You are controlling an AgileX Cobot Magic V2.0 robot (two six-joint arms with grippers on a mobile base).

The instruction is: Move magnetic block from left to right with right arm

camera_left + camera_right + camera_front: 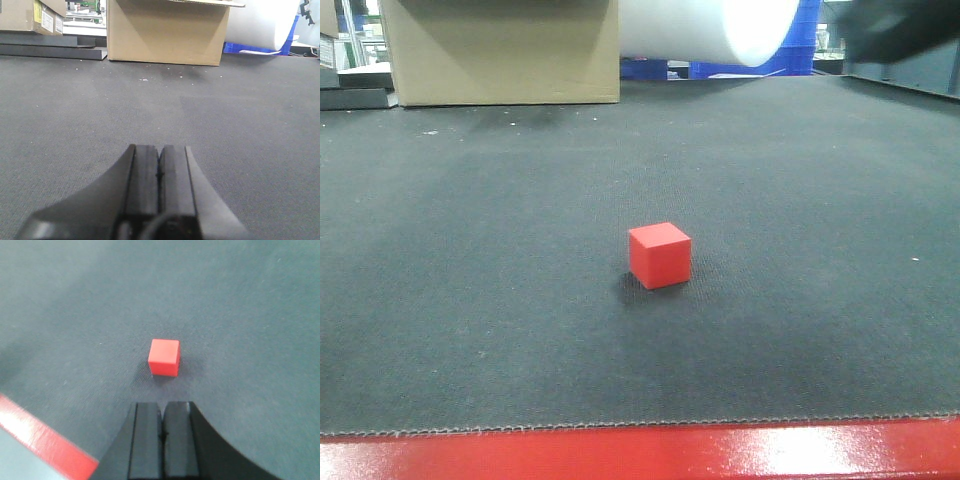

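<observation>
The magnetic block [660, 255] is a small bright-red cube resting alone on the dark grey mat, near the middle. From the right wrist view the magnetic block [164, 357] lies a short way beyond my right gripper [162, 405], which is shut with its pads pressed together and holds nothing. My left gripper [159, 148] hovers low over bare mat, also shut and empty, and the cube is out of that view. Only my right gripper's fingers show in the front view, as a dark blurred shape [900, 30] at the top right.
A large tan cardboard box [500, 50] stands at the back left of the mat, with a white cylinder [710, 28] and blue crates [800, 50] behind. The table's red front edge [640, 455] runs along the bottom. Dark flat panels [50, 50] lie at far left.
</observation>
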